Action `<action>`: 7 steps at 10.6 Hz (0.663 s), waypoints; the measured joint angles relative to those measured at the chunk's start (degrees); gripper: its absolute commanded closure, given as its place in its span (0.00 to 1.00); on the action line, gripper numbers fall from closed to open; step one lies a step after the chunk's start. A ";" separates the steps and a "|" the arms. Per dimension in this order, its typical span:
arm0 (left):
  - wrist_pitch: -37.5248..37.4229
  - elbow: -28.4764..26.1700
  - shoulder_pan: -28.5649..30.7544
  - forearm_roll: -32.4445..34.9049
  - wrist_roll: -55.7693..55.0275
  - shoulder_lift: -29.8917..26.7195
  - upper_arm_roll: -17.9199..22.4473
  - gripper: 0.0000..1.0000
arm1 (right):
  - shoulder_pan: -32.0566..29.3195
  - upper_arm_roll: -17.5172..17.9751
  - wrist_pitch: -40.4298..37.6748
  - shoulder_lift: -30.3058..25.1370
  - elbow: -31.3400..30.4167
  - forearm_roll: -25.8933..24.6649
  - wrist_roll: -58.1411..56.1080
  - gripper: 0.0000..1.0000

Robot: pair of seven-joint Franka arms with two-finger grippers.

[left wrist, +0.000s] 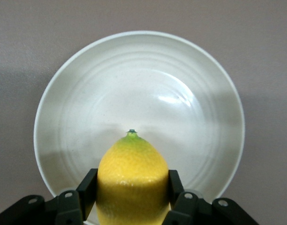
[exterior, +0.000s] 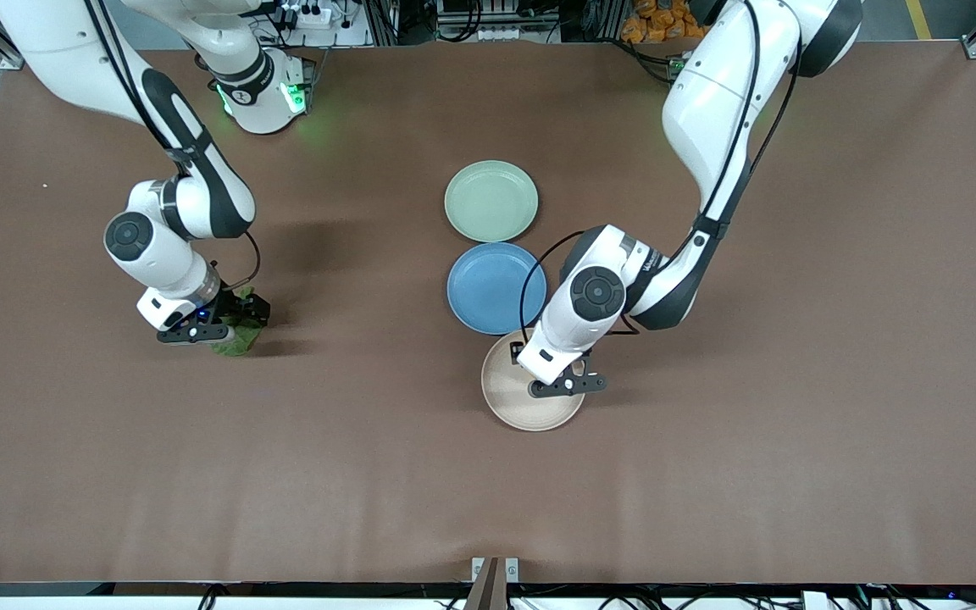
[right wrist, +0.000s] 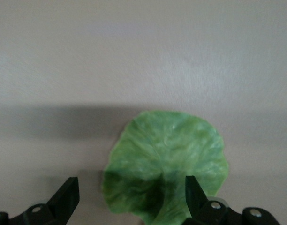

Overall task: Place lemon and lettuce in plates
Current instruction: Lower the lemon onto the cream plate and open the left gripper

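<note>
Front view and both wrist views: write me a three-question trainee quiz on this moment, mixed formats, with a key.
1. True or false: the left claw grips the lemon over the beige plate.
2. The right claw is: A) open around the lettuce B) shut on the lettuce C) over the blue plate.
3. Fill in: the plate farthest from the front camera is the ____ plate.

Key: 1 true; 2 A; 3 green.

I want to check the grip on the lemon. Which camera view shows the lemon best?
The left wrist view: the lemon fills the foreground, clamped in the left gripper over the beige-pink plate. In the front view the left arm hides the lemon. The right wrist view shows only the lettuce.
</note>
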 measured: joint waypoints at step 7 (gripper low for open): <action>-5.26 3.40 3.40 1.03 0.26 -10.30 2.33 0.00 | -0.22 -3.93 0.25 1.67 1.01 -4.04 -0.29 0.49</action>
